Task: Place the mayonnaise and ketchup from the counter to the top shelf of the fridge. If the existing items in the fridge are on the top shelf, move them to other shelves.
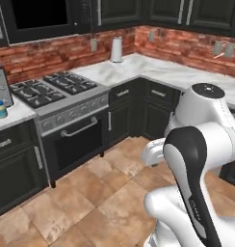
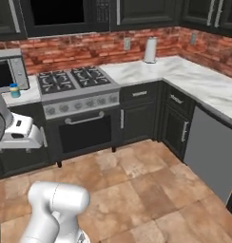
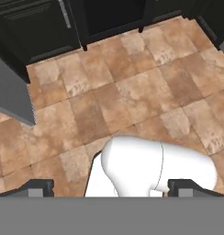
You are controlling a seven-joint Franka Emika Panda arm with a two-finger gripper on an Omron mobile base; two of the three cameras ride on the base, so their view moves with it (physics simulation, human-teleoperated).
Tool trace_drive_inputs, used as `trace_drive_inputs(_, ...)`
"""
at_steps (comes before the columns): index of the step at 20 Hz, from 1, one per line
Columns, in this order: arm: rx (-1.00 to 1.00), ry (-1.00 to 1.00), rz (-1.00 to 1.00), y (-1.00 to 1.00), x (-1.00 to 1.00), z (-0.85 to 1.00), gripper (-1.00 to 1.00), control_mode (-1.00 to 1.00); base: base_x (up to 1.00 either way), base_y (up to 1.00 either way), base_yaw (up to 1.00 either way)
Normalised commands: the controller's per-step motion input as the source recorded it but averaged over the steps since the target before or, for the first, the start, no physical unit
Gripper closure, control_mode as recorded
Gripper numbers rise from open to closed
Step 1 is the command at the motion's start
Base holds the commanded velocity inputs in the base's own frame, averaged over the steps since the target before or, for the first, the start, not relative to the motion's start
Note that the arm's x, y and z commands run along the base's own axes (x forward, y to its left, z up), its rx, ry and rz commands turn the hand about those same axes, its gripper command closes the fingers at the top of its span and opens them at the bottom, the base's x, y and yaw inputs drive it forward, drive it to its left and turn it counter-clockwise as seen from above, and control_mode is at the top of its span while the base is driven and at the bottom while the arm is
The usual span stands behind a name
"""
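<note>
Nothing is shelved yet: the mayonnaise (image 1: pixel 0 109) sits on the tabletop (image 1: pixel 16 115) left of the stove (image 1: pixel 52 91); fingers (image 3: pixel 38 187) spread wide, holding nothing, above the floor (image 3: pixel 132 92).

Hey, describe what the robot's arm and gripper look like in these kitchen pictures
The arm is made of smooth, rounded glossy white shells with dark, near-black joint sections and a black cap on one joint. No cables or readable markings show. In the hand view the gripper has two small dark grey, blocky fingertips.
</note>
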Motion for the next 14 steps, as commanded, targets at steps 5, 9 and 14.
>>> trace_drive_inputs(5,0.0,0.0,0.0,0.0,0.0,0.0,-1.0,1.0,1.0,-0.15,0.34)
trace_drive_inputs(9,0.0,0.0,0.0,0.0,0.0,0.0,-1.0,1.0,1.0,0.0,0.58)
trace_drive_inputs(14,0.0,0.0,0.0,0.0,0.0,0.0,-1.0,1.0,1.0,0.0,0.6)
